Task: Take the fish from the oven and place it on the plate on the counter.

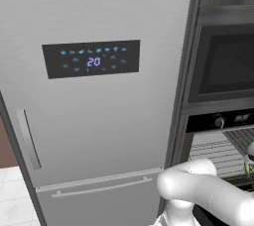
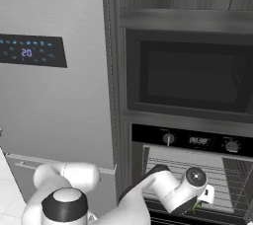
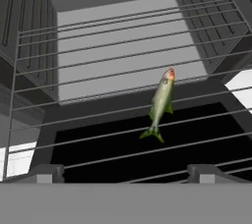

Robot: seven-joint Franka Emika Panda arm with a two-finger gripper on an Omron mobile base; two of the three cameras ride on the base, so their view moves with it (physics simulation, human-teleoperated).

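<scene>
Fish (image 3: 161,102) lies across thin rack wires inside the oven (image 2: 197,140), just beyond your spread gripper (image 3: 123,171); close off-centre and you could nudge it between them.

In the left base view we see just a slice of the oven (image 1: 221,143); the right edge cuts it off, and the arm (image 1: 208,193) covers its lower part. A tiny bit of green and yellow (image 1: 247,169) peeks out at that edge, too small for us to say what it is. The microwave (image 1: 225,64) is cut off there too.

In the right base view the arm hides the gripper, and the bottom edge cuts the oven's (image 2: 192,169) opening. The little numbers on its display (image 2: 198,141) are too blurry for us to read.

In the hand view the wire rack (image 3: 98,51) runs past the right edge.
</scene>
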